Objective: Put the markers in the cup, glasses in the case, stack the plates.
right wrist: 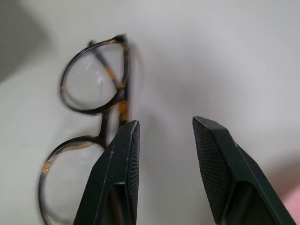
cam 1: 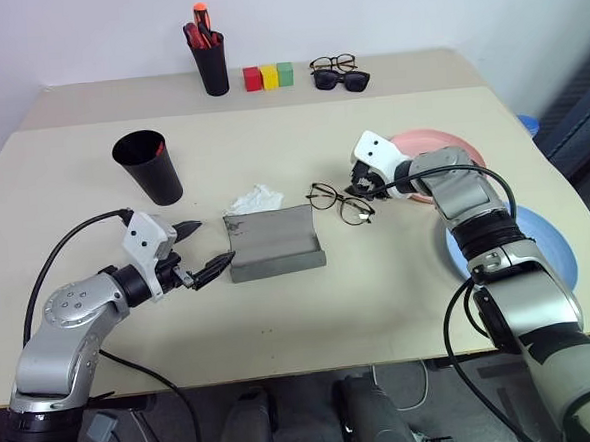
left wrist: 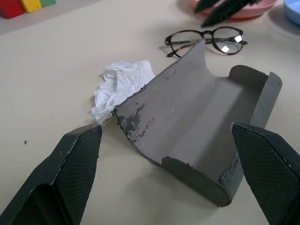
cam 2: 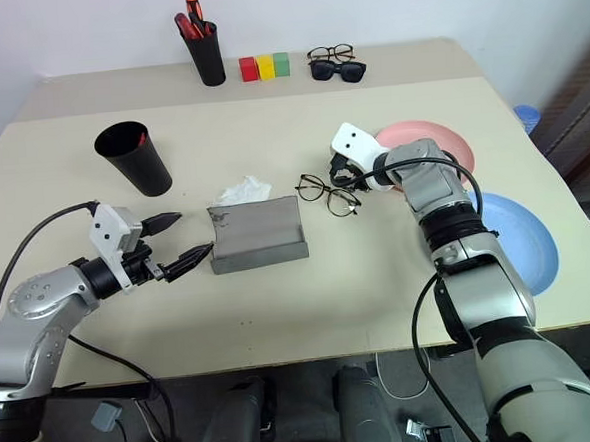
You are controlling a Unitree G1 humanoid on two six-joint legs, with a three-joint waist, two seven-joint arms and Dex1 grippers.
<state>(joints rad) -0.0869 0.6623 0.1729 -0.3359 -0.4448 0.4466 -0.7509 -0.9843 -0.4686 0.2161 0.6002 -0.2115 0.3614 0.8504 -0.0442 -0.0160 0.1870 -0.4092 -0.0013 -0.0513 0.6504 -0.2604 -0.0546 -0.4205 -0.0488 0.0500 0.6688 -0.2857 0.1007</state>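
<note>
beige laminate covers the broad table that carries everything. on its right side lie the two round plastic plates, apart from each other: the light blue plate nearer the front edge and the salmon pink plate behind it. the dark grey felt-like glasses case lies open near the middle, its hollow facing up, with a crumpled white tissue touching its back left corner. the wide tapered matte black cup stands upright left of the case, something red showing inside its rim. at the back edge stand a slim black pen pot with red and orange pens, three small coloured blocks, and two more pairs of glasses. the thin dark-framed glasses with clear round lenses lie on the table just right of the case. the left gripper hovers just left of the case, its fingers spread wide and empty. the right gripper hangs over the glasses' right end, fingers partly apart, with nothing between them.
</note>
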